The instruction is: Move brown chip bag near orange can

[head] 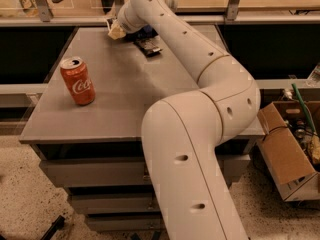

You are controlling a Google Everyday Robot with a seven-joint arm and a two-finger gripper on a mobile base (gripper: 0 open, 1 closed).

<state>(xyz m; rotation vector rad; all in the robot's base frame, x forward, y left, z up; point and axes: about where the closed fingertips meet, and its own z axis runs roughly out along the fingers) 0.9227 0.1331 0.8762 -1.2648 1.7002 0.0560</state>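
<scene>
Camera view: a grey table [125, 91] with drawers [90, 171] in its front stands on a speckled floor [20, 194], and the robot's white arm [200, 59] rises from the near right and reaches across the top toward its far edge. Taking the middle of the table top as the clock's centre, the gripper [116, 31] sits at about 12 o'clock, low over the far edge, with its pale tip turned to the left. Whether it is parted, closed or holding anything cannot be told from this angle.

Just at 3 o'clock of the gripper, a small dark blue patch of the brown chip bag [146, 32] shows from under the wrist. The arm hides the rest of it, so its contact with the gripper is unclear. A small flat dark bar packet [148, 46] lies on the top just at 6 o'clock of that patch, beside the arm.

The orange can [78, 81] stands upright at about 9 o'clock on the table, near the left edge, its white script facing the camera and its silver top showing. It is well apart from the bag, at roughly 7 o'clock of the gripper, with bare table top between them.

On the floor at 3 o'clock of the table an open cardboard box [280, 154] leans, with clutter inside
</scene>
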